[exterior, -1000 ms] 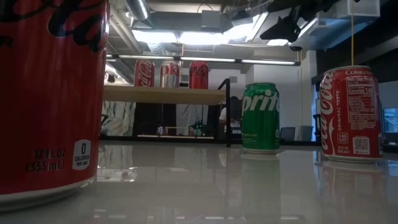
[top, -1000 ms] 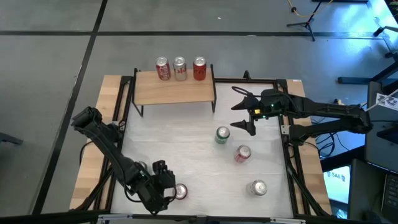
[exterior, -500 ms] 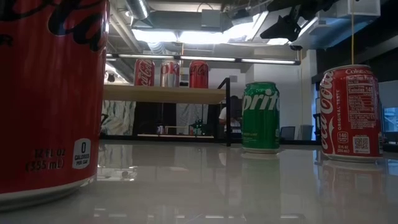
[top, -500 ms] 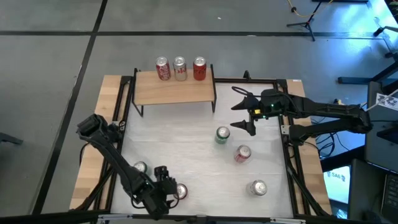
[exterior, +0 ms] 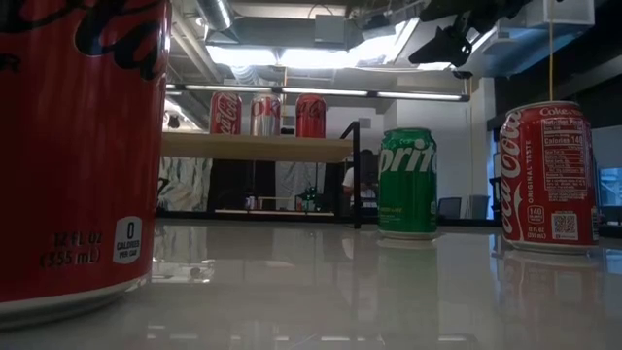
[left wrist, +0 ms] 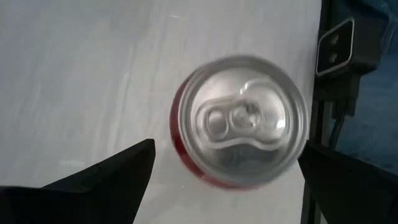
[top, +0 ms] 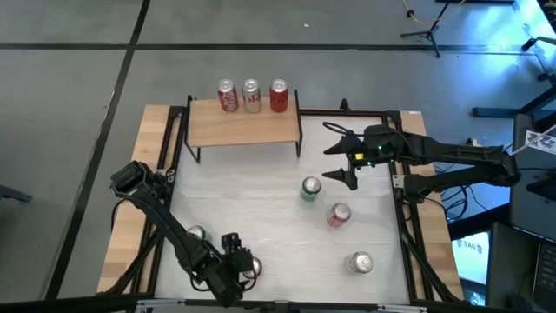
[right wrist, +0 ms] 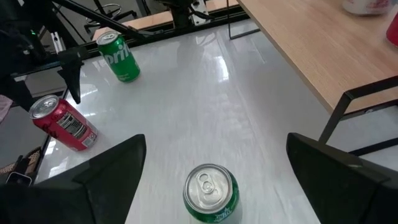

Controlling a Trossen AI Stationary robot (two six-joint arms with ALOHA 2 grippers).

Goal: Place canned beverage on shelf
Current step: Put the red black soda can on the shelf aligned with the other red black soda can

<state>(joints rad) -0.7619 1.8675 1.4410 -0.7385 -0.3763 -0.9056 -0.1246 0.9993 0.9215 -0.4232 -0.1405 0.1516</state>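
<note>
The shelf [top: 245,127] stands at the table's far side on black legs, with three cans [top: 251,95] upright along its far edge. A red can [left wrist: 241,121] stands upright on the table by the near edge; it fills the left of the low view [exterior: 78,146]. My left gripper [top: 239,265] is open above it, one finger on each side of the can's top, touching nothing. My right gripper [top: 344,162] is open and empty in the air, just far-right of a green can [top: 310,189].
A red cola can [top: 339,215] and a silver can [top: 360,262] stand right of centre. One more can [top: 195,233] stands near the left arm. The table's middle [top: 252,191] is bare. A black frame [top: 408,226] borders the table.
My left gripper has gone toward the table's right and near edges and now stands over the red can, partly hiding it in the high view. The can near the left arm, earlier hidden under that arm, now shows.
</note>
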